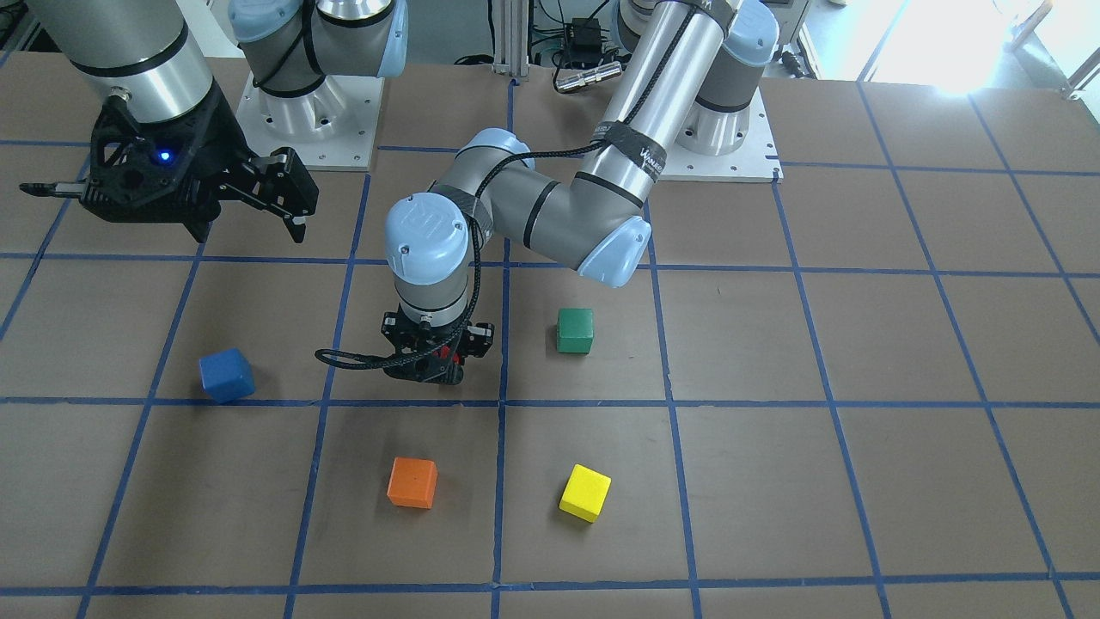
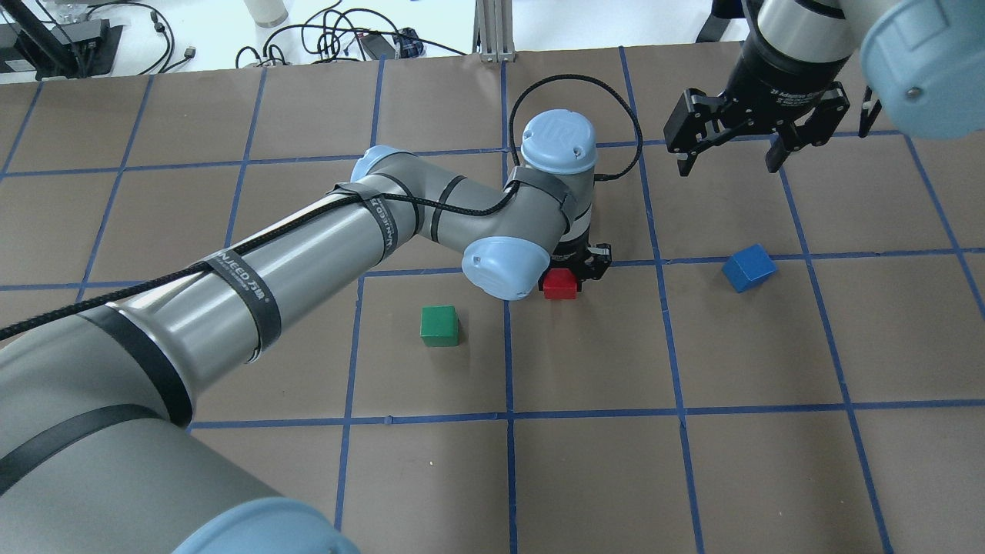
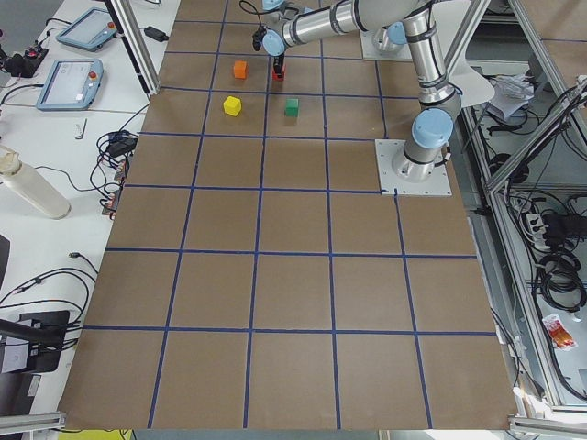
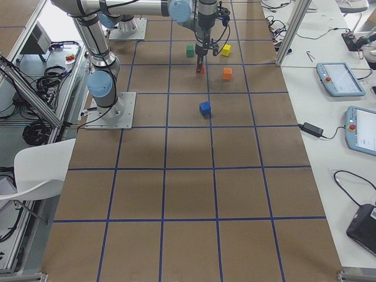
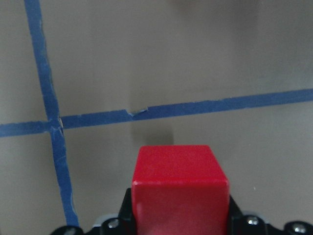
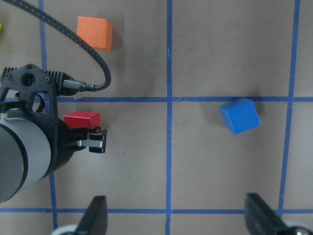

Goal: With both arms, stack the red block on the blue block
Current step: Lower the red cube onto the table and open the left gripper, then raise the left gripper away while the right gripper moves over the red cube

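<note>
The red block (image 2: 560, 284) sits between the fingers of the left hand (image 1: 436, 361), which is clamped on two opposite sides of it and points straight down. The block is low over the bench (image 2: 769, 462), just right of a crossing of blue tape lines (image 5: 49, 122). Whether it touches the surface cannot be told. The left arm (image 2: 323, 238) reaches in from the robot's near left and bends at the wrist above the block.

The blue block (image 2: 749, 267) lies on the bench to the right of the red one, in the next grid square, apart from it and turned askew to the tape. The right hand (image 2: 727, 165) hangs above the bench on the far side of the blue block with its fingers spread wide, gripping nothing.

A green block (image 2: 439, 325) rests to the left of the red one and a little nearer the robot. An orange block (image 1: 412, 481) and a yellow block (image 1: 585, 493) lie farther out, apart from each other.
</note>
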Available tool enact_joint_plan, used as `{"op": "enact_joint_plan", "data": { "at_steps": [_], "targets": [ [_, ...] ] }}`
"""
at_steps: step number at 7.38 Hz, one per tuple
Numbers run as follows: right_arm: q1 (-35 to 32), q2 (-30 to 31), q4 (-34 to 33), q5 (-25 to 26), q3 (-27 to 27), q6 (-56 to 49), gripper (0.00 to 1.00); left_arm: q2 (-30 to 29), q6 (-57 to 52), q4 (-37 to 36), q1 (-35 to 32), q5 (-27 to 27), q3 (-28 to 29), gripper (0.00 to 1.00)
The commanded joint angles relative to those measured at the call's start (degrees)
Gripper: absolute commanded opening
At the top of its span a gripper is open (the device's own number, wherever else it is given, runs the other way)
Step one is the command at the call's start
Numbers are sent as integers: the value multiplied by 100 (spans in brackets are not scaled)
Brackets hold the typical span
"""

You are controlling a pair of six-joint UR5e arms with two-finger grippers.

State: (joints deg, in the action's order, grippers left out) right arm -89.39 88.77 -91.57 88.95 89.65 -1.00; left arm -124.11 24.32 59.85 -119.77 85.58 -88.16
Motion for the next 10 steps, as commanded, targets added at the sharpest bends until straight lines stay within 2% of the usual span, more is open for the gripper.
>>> {"op": "enact_joint_plan", "data": {
  "at_steps": [1,4,6,7,8,9,10],
  "targets": [
    [0,9,-1,-9,0,12,100,35,37,61,-11,11,-8,100],
    [0,9,-1,-9,9,21,100,526,-67,560,338,37,45,100],
    [-26,-35,8,-96,17,38,100,1113,-364,1183,1092,81,36,100],
    [-44,-105,-79,-114,192,543,100,1456,-967,1769,1514,107,19,100],
    [-148,-105,-419,-132,472,792,100,1720,-1304,2080,1866,116,-42,100],
    [-454,-131,-954,-141,840,890,100,1914,-1508,2126,2148,421,-43,100],
    [-683,-306,-1272,-141,1044,986,100,2134,-1892,2484,2429,528,44,100]
  ]
}}
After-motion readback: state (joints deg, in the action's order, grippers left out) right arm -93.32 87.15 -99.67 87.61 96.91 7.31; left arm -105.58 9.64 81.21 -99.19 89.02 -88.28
